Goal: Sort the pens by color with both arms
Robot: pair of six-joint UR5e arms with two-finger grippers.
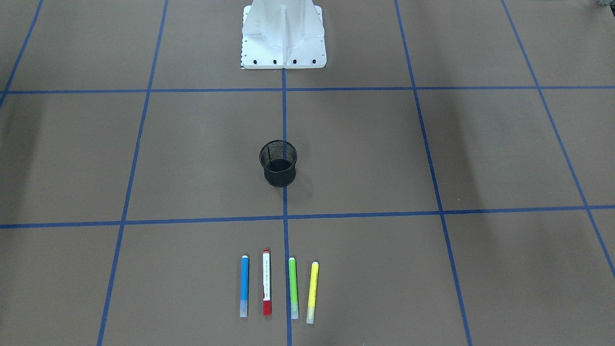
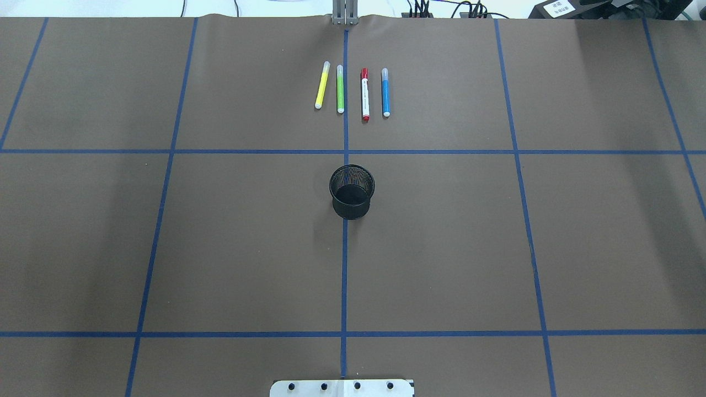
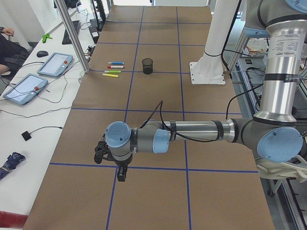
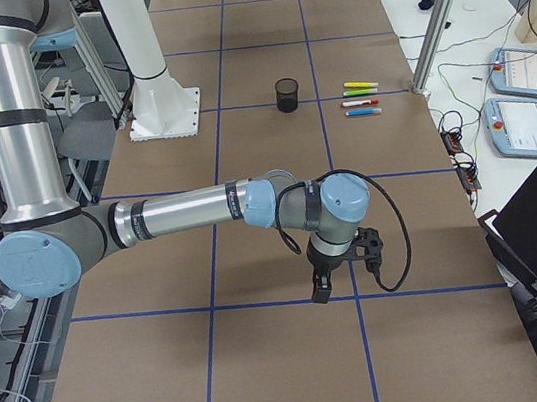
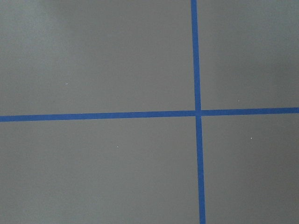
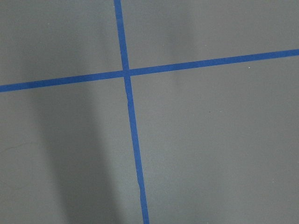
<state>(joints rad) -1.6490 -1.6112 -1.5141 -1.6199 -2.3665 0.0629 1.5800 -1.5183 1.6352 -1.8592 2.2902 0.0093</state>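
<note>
Four pens lie side by side at the table's far edge from the robot: a blue pen (image 1: 244,286) (image 2: 385,92), a white pen with red caps (image 1: 266,282) (image 2: 364,94), a green pen (image 1: 293,287) (image 2: 340,89) and a yellow pen (image 1: 312,291) (image 2: 322,85). Both arms hang far from them over bare table. The left gripper (image 3: 122,175) shows only in the exterior left view and the right gripper (image 4: 319,295) only in the exterior right view, so I cannot tell whether either is open or shut. Both wrist views show only brown table and blue tape.
A black mesh cup (image 1: 278,163) (image 2: 352,192) stands upright at the table's centre on the tape line. The white pedestal base (image 1: 283,38) sits at the robot's edge. Tablets (image 3: 55,63) and cables lie on the white side bench, where a person's arm (image 3: 7,32) shows.
</note>
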